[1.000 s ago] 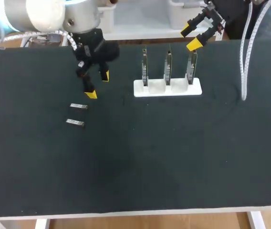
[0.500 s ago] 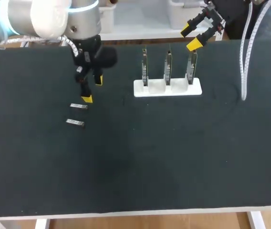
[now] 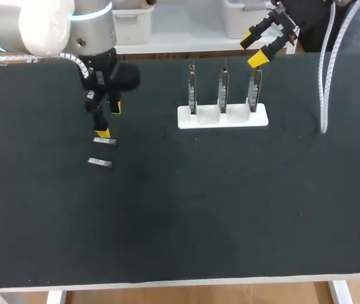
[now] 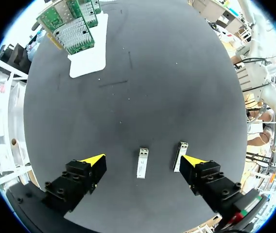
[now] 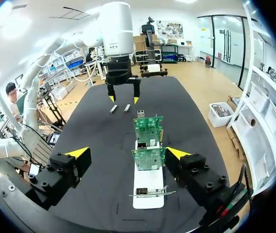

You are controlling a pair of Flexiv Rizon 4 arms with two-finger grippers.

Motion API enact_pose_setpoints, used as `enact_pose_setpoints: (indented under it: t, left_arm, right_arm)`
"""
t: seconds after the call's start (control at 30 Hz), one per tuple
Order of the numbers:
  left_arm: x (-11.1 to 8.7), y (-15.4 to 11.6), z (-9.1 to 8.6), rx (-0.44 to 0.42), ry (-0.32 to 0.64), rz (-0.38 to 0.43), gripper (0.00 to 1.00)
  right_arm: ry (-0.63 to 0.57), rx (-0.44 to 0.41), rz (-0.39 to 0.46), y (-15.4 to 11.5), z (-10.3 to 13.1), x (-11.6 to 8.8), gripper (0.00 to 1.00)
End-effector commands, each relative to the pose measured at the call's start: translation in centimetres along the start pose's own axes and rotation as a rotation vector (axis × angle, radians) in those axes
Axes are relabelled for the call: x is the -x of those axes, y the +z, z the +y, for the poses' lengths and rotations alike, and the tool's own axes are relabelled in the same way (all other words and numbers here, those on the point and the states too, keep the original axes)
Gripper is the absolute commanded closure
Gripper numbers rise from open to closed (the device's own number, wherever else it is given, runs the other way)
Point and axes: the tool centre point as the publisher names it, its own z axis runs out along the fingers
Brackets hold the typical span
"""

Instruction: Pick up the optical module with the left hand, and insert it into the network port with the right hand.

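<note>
Sliding away from the white stand (image 3: 223,116) and sinking toward the tabletop (image 3: 231,209), our left arm (image 3: 72,28) has brought the left jaws over the two optical modules (image 3: 104,141). Our right arm (image 3: 303,12) has not stirred.

From the head view, the left jaws stand wide apart and empty. Their lower yellow tip (image 3: 103,133) is just short of the module nearer the stand, and the second module (image 3: 99,163) lies just beyond it. Both lie flat, well apart from the stand. The right jaws, also wide and empty, hang above the stand's right end.

From the left wrist view, one module (image 4: 142,162) lies between the open fingers, roughly centred. The other (image 4: 181,156) sits right beside one yellow tip (image 4: 192,160); whether they touch we cannot tell. The stand with its green cards (image 4: 75,34) is far ahead.

From the right wrist view, the stand (image 5: 147,194) lies between the wide right jaws, with its cards upright. The left arm (image 5: 118,43) and both modules (image 5: 113,109) are well beyond it.

We judge the approach unfinished. To do it well, we should settle on the centred module and square the fingers across its long sides. Coming straight down should let the neighbouring tip clear the other module rather than land on it. Gripping toward one end should leave length free for the right jaws.
</note>
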Motion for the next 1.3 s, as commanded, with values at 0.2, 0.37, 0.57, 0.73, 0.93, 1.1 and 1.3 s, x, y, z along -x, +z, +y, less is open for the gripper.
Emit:
enact_pose_setpoints:
  t: [0.2, 0.37, 0.57, 0.73, 0.93, 1.1, 1.3]
  left_arm:
    - [0.0, -0.7, -0.3, 0.011, -0.01, -0.047, 0.0]
    - [0.0, -0.7, -0.3, 0.011, -0.01, -0.047, 0.0]
    - [0.9, -0.6, 0.1, 0.049, 0.035, 0.045, 0.0]
    - [1.8, -0.4, 0.5, 0.072, 0.083, 0.072, 0.0]
    - [1.7, 0.5, 0.1, 0.056, 0.093, 0.083, 0.0]
    - [0.9, 1.1, -0.2, 0.041, 0.056, 0.079, 0.0]
    - [-0.4, 1.6, -0.4, 0.05, -0.025, 0.072, 0.0]
  right_arm:
    - [0.002, 0.284, 0.003, -0.2, -0.8, 0.2, 0.0]
    - [0.002, 0.284, 0.003, -0.2, -0.8, 0.2, 0.0]
    - [0.002, 0.284, 0.003, -0.2, -0.8, 0.2, 0.0]
    - [0.002, 0.284, 0.003, -0.2, -0.8, 0.2, 0.0]
    - [0.002, 0.284, 0.003, -0.2, -0.8, 0.2, 0.0]
    - [0.002, 0.284, 0.003, -0.2, -0.8, 0.2, 0.0]
    - [0.002, 0.284, 0.003, -0.2, -0.8, 0.2, 0.0]
